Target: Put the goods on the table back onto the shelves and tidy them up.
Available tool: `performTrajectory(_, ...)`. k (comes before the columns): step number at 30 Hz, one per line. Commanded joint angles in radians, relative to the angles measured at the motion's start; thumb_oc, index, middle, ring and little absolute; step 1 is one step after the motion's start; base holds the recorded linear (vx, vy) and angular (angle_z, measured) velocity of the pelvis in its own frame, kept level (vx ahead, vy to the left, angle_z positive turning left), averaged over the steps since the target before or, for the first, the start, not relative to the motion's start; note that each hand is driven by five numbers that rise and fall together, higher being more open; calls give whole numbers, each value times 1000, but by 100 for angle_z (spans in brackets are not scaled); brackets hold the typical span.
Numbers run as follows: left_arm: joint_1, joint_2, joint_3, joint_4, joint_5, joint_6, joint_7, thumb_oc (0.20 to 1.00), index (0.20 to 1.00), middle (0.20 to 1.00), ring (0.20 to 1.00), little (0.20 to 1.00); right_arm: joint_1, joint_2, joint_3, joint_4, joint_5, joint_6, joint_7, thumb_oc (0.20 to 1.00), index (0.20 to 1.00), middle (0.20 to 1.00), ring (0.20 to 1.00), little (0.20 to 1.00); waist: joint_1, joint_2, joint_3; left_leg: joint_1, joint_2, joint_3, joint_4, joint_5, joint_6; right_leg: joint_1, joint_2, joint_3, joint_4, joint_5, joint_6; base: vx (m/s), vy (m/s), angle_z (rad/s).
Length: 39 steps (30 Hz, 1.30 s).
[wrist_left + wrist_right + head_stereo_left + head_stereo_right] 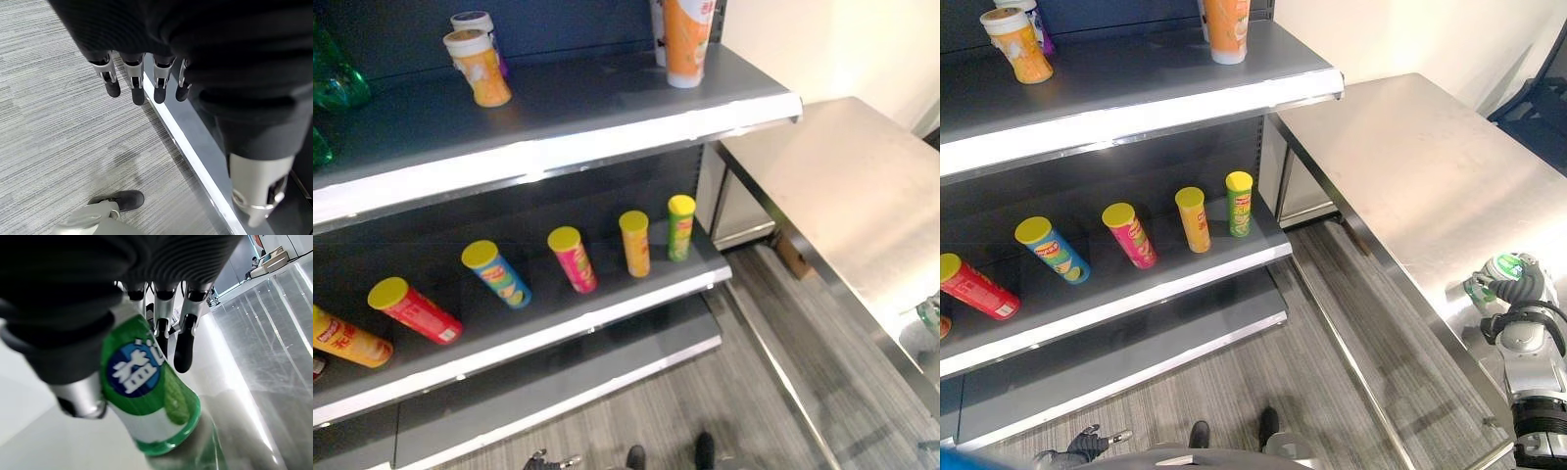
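A green-labelled bottle [1494, 273] stands near the front edge of the steel table [1400, 166]. My right hand [1520, 292] is closing on it. In the right wrist view the fingers [181, 347] curl behind the bottle [146, 396] and the thumb [78, 396] is at its near side. The shelf unit [558, 147] stands to the left of the table. My left hand [1087, 446] hangs low over the floor by the bottom shelf, its fingers [137, 88] straight and holding nothing.
On the top shelf stand two lidded cups [478, 65], a tall orange cup [687, 41] and green bottles [333, 83]. Several chip cans [572, 258] stand upright on the middle shelf [607, 313]. The bottom shelf [558, 392] is bare. Grey floor [1332, 372] runs between shelf and table.
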Motion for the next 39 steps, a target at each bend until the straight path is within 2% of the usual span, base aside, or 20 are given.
performTrajectory(1,-43,28,-18,49,-12,-1,9,1000,1000,1000,1000,1000,-33,-71,-13,-59,5,-26,-28,200,200,200,200,200,27,-27,-18,24,69,119,12,-96,-42,50,7,-14,18,-180,17,0,0,0)
performTrajectory(7,-40,27,-4,36,-15,-1,10,1000,1000,1000,1000,1000,2,-70,-73,-187,-23,-44,-53,200,200,200,200,200,28,-31,-20,26,76,111,12,-95,-48,58,15,-18,18,-191,10,7,-45,1)
performTrajectory(14,-29,28,17,20,-24,-7,7,1000,1000,1000,1000,1000,-7,-79,-95,-378,-10,-111,-34,200,200,200,200,200,46,-39,-15,21,88,82,12,-81,-57,67,32,-31,18,-208,-9,-2,-77,6)
performTrajectory(17,-22,25,25,16,-38,-13,3,1000,1000,1000,1000,1000,-30,-88,-82,-444,5,-140,-11,200,200,200,200,200,63,-43,-11,7,90,62,12,-66,-67,66,37,-50,18,-213,-16,-19,-66,20)
performTrajectory(18,-23,22,25,9,-48,-21,4,1000,1000,1000,1000,1000,-54,-105,-76,-470,16,-160,-7,200,200,200,200,200,73,-45,-4,-15,87,48,12,-51,-77,64,34,-81,18,-216,-18,-32,-42,51)
performTrajectory(19,-23,22,25,9,-48,-21,4,1000,1000,1000,1000,1000,-55,-105,-77,-470,16,-160,-7,200,200,200,200,200,70,-46,-4,-18,85,44,12,-48,-76,62,32,-85,18,-215,-18,-82,-10,67)
performTrajectory(21,-40,16,21,-7,-60,-24,2,1000,1000,1000,1000,1000,-64,-143,-100,-509,17,-164,-12,200,200,200,200,200,64,-57,10,-96,78,161,67,-36,-72,64,0,-176,18,-218,-10,-108,48,102)
performTrajectory(22,-44,18,20,-13,-60,-23,-1,1000,1000,1000,1000,1000,-71,-157,-105,-525,15,-161,-10,200,200,200,200,200,62,-57,12,-117,80,220,81,-36,-64,63,-6,-198,18,-215,-5,-20,71,197)
performTrajectory(23,-39,20,22,-15,-57,-23,-5,1000,1000,1000,1000,1000,-79,-169,-104,-538,12,-159,-6,200,200,200,200,200,67,-50,6,-110,86,247,74,-50,-67,68,-2,-199,18,-221,0,38,85,205)
performTrajectory(25,-26,21,29,-1,-46,-20,-4,1000,1000,1000,1000,1000,-107,-184,-95,-560,15,-158,2,200,200,200,200,200,78,-38,-12,-81,78,248,27,-46,-59,77,-4,-218,18,-222,6,114,141,116)
performTrajectory(30,-20,26,26,6,-42,-21,-6,1000,1000,1000,1000,1000,-168,-207,-61,-565,38,-160,9,200,200,200,200,200,89,-44,-29,-66,58,236,12,-51,-47,88,-27,-240,27,-225,16,78,130,21)
performTrajectory(36,-19,38,19,7,-36,-26,-8,1000,1000,1000,1000,1000,-263,-239,-4,-573,48,-167,5,200,200,200,200,200,112,-52,-37,-62,21,218,19,-73,-21,76,-72,-244,84,-231,37,59,197,8)
performTrajectory(37,-18,44,22,1,-37,-27,-4,1000,1000,1000,1000,1000,-281,-252,-5,-581,39,-166,-8,200,200,200,200,200,115,-52,-38,-58,1,210,14,-81,-6,57,-99,-240,132,-235,52,46,208,0)
performTrajectory(39,-18,46,24,-1,-36,-27,-3,1000,1000,1000,1000,1000,-283,-255,-4,-585,30,-162,-13,200,200,200,200,200,115,-51,-36,-54,-6,211,12,-85,1,46,-111,-233,158,-238,57,42,225,-2)
